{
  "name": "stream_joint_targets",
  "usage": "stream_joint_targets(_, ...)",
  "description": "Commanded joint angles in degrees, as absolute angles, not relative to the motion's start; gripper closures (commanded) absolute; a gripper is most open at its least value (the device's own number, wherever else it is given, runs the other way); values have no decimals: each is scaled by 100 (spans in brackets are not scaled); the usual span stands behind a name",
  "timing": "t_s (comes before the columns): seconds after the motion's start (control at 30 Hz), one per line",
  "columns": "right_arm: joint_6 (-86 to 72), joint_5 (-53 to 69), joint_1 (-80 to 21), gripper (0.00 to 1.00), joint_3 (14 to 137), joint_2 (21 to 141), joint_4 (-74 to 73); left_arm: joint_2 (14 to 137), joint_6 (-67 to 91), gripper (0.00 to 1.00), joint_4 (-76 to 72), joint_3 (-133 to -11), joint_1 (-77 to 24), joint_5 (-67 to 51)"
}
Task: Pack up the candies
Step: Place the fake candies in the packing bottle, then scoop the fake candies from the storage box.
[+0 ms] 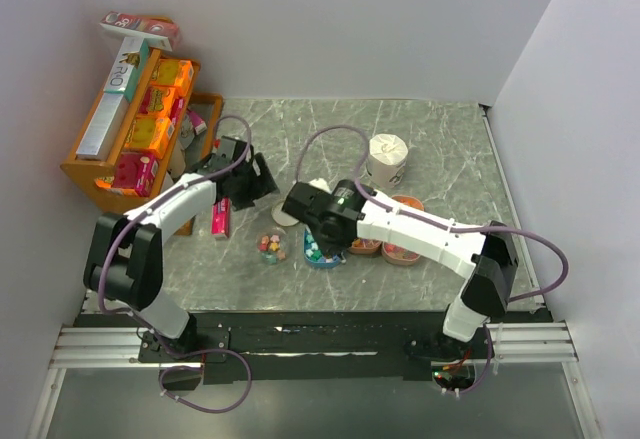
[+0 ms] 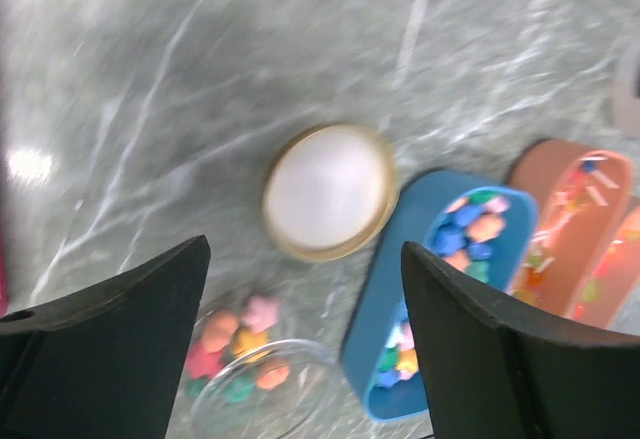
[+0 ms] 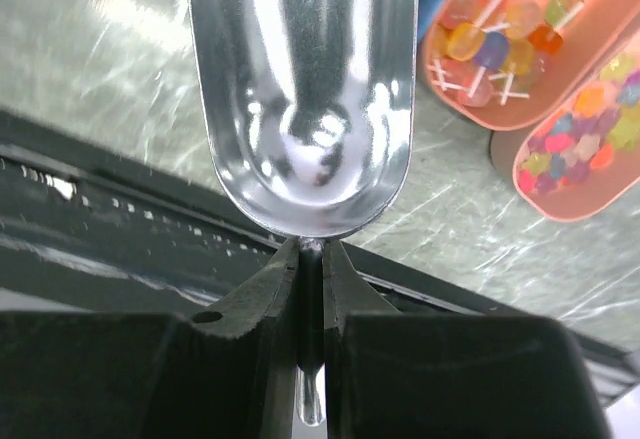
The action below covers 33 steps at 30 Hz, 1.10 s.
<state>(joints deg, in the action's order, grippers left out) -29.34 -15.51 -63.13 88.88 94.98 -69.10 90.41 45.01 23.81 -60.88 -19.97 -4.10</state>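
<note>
Currently the right jaws are clenched on the thin handle of a metal scoop (image 3: 305, 79), whose shiny bowl has nothing in it. The left jaws stand wide apart, grasping nothing, and hover above the bench (image 2: 150, 89) over a round white lid (image 2: 330, 191) with a gold rim. Most of the candies (image 2: 470, 231) lie in a blue tray (image 2: 375, 309) just beside that lid. A few more sit in the bottom of a clear jar (image 2: 262, 399) just beside the tray, on its left in the top view. Two orange trays (image 2: 535, 169) with lollipops and other sweets lie on the tray's other side.

The step in hand looks like loading the scoop from the blue tray and emptying it into the jar. To do that well, the scoop's lip should enter low at one end of the tray and slide along its floor, not stab down into the pile. It should then lift out level, only partly filled. The jar looks light and may skid or tip, so the free left jaws could steady it by the wall. The pour should be slow, with the lip right over the jar's mouth, so no sweets bounce onto the bench. The lid can wait where it is.
</note>
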Motion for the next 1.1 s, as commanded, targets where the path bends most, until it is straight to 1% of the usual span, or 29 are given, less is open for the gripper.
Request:
stream_joint_targets(0.0, -3516, -901, -5784, 100, 8737, 9071, -6917, 9211, 4228, 14, 2373, -6653, -2109, -545)
stream_joint_targets(0.07, -3550, -468, -5608, 100, 8719, 9097, -6943, 9316, 4097, 7, 2347, -6820, -2153, -597)
stream_joint_targets(0.1, -3542, -39, -5477, 100, 8684, 9123, -6935, 9334, 4026, 4, 2286, -6829, -2171, -650)
stream_joint_targets(0.13, -3525, 148, -5406, 100, 8684, 9227, -6943, 9343, 3964, 3, 2129, -6794, -2180, -650)
stream_joint_targets(0.23, -3498, 621, -5247, 100, 8850, 9517, -7136, 9369, 3789, 4, 1812, -6689, -2206, -720)
stream_joint_targets(0.33, -3419, 1035, -5151, 100, 9009, 9886, -7339, 9614, 3622, 3, 1836, -6846, -2206, -782)
stream_joint_targets(0.53, -3682, 1274, -4869, 100, 8649, 10011, -6944, 10045, 3551, 1, 1881, -7031, -2215, -905)
stream_joint_targets(0.7, -3534, 1547, -4764, 100, 8499, 10247, -6636, 9844, 3428, 2, 1433, -6505, -2215, -835)
stream_joint_targets(0.77, -3472, 1590, -4737, 100, 8560, 10327, -6636, 9782, 3472, 2, 1398, -6469, -2224, -879)
stream_joint_targets(1.07, -3489, 1714, -4439, 100, 8578, 10652, -6689, 10011, 3516, 1, 2144, -7057, -2259, -835)
